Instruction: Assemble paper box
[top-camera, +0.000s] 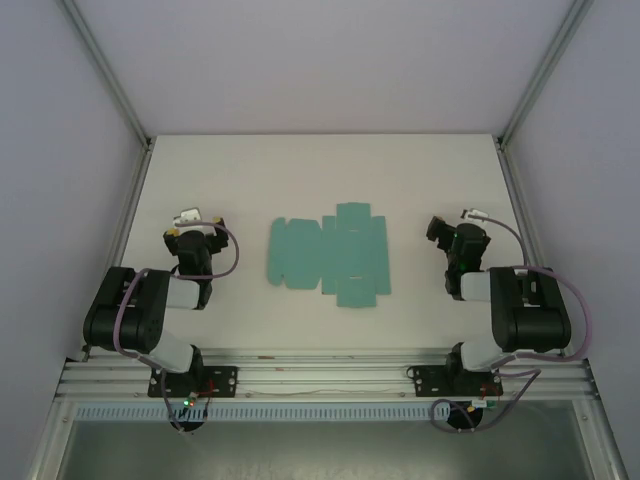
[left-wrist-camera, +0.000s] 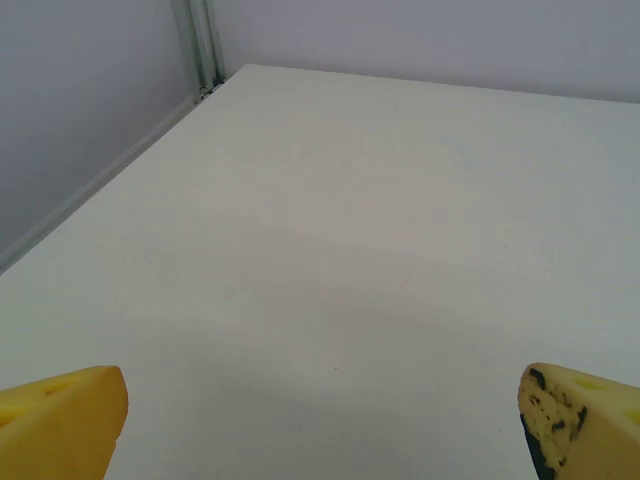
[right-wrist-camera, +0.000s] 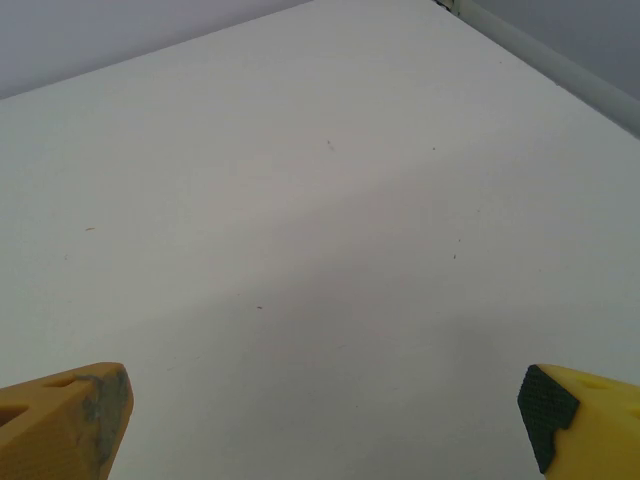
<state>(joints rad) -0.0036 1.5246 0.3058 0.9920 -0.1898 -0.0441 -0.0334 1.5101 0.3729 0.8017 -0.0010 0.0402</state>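
Observation:
The paper box (top-camera: 330, 254) lies as a flat teal-green die-cut sheet with flaps and tabs in the middle of the white table (top-camera: 320, 170). My left gripper (top-camera: 193, 222) rests to the left of the sheet, well apart from it. My right gripper (top-camera: 452, 228) rests to the right of it, also apart. In the left wrist view the yellow fingertips (left-wrist-camera: 62, 420) stand wide apart over bare table, so the left gripper (left-wrist-camera: 325, 420) is open and holds nothing. The right gripper (right-wrist-camera: 325, 420) is open too, its fingertips (right-wrist-camera: 575, 415) spread with only table between them.
Pale walls and metal corner posts (top-camera: 108, 70) enclose the table on three sides. The aluminium rail (top-camera: 320, 375) with both arm bases runs along the near edge. Bare table surface lies behind the sheet.

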